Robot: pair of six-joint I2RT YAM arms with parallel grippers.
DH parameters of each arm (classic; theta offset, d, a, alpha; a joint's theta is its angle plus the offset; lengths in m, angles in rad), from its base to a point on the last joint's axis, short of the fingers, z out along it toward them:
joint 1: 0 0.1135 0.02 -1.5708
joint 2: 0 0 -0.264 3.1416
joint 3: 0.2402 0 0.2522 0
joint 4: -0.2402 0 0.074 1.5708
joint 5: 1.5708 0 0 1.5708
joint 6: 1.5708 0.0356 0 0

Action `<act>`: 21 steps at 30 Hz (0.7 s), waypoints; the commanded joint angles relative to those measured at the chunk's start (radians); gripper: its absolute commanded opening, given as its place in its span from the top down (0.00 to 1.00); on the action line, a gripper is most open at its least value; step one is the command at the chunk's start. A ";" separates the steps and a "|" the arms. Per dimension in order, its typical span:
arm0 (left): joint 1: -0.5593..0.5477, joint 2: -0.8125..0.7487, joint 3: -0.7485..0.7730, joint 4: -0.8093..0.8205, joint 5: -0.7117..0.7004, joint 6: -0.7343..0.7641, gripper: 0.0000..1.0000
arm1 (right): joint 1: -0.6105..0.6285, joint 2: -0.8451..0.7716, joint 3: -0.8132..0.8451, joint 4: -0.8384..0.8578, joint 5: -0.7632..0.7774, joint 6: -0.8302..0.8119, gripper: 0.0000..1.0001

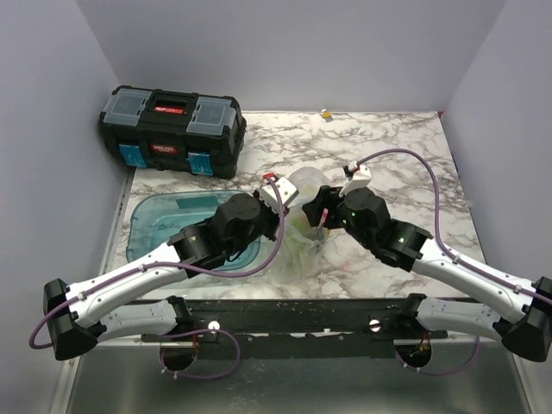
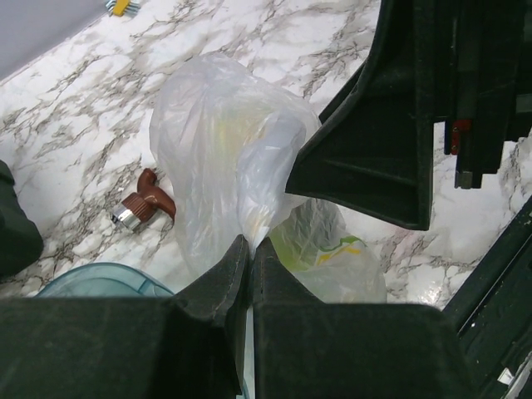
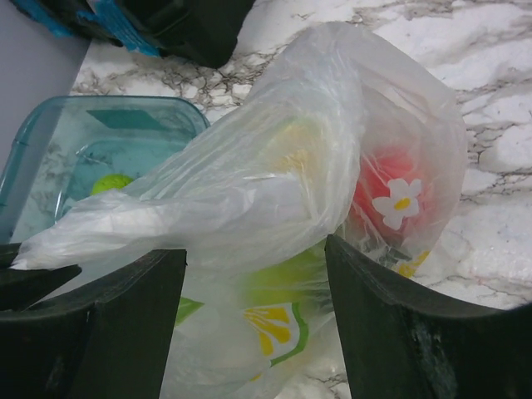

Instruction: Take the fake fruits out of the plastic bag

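My left hand (image 2: 249, 249) is clenched on a fold of the plastic bag (image 2: 220, 141), which sits on the counter (image 2: 66, 116) with the fake fruits (image 3: 378, 179) inside. My right hand (image 3: 253, 258) gapes around it, gripping nothing. I judge I'm opening the bag; next I need its mouth.

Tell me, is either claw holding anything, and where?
The left gripper pinches the plastic bag by a fold in its film; the right gripper straddles the bag, open, clamping nothing.
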 commanded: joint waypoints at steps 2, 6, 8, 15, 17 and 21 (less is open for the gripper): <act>0.004 -0.040 -0.002 0.029 0.036 -0.007 1.00 | 0.000 0.015 -0.047 0.022 0.117 0.146 0.32; 0.004 -0.053 -0.013 0.042 0.053 -0.003 1.00 | 0.000 0.009 -0.078 0.038 0.153 0.230 0.25; 0.004 -0.053 -0.014 0.044 0.059 -0.003 1.00 | 0.001 0.003 -0.098 0.088 0.121 0.236 0.26; 0.004 -0.050 -0.014 0.050 0.104 -0.004 1.00 | 0.000 -0.084 -0.237 0.404 -0.032 0.198 0.34; 0.003 -0.053 -0.016 0.053 0.112 -0.004 1.00 | 0.000 -0.109 -0.273 0.453 -0.030 0.195 0.34; 0.003 -0.063 -0.024 0.065 0.130 -0.001 1.00 | 0.000 -0.120 -0.311 0.506 -0.034 0.216 0.24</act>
